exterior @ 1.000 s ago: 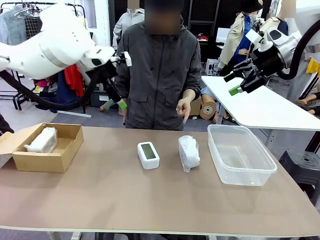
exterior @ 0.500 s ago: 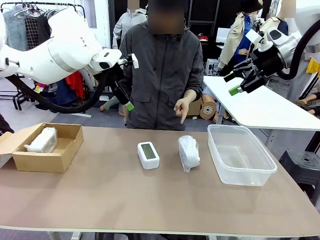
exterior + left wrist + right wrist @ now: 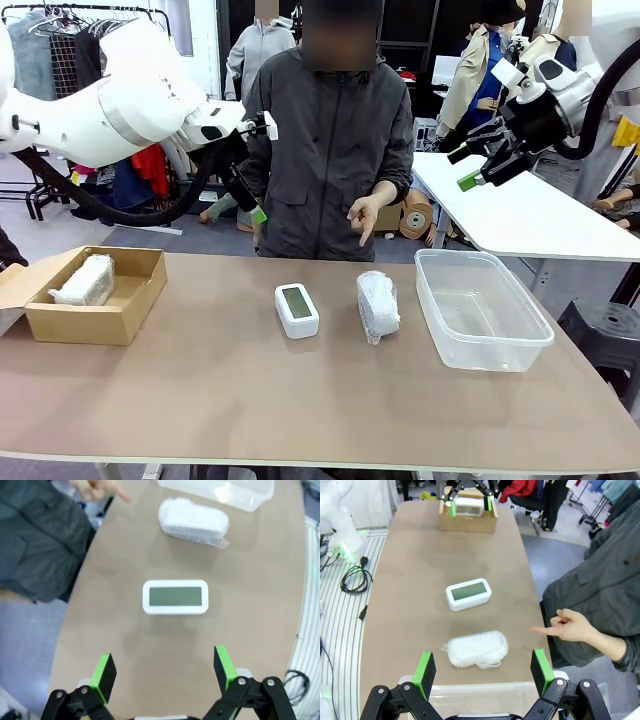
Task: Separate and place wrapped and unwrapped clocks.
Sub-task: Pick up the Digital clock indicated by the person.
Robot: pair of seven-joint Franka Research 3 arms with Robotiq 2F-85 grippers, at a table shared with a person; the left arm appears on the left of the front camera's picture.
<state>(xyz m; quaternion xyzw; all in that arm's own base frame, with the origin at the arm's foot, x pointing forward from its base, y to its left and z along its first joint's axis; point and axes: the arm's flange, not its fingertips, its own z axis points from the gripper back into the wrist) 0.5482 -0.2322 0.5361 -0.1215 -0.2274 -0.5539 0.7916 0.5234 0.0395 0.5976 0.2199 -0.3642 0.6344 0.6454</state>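
I take the bare clock [image 3: 297, 309] as my mark, near the middle of the bench [image 3: 250, 400]. Just right of it lies a wrapped bundle [image 3: 378, 305], and right of that the tub [image 3: 465, 253]. Well left of the clock sits the cardboard box [image 3: 85, 325], with a second wrapped bundle [image 3: 86, 281] in it. Behind the clock, past the bench's far edge, stands a person [image 3: 330, 150].

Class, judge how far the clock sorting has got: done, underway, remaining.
Done: one wrapped clock lies in the cardboard box. Underway: the open left hand hovers, aimed at the bare clock; right hand open, raised. Remaining: that clock and the second wrapped clock lie on the table.
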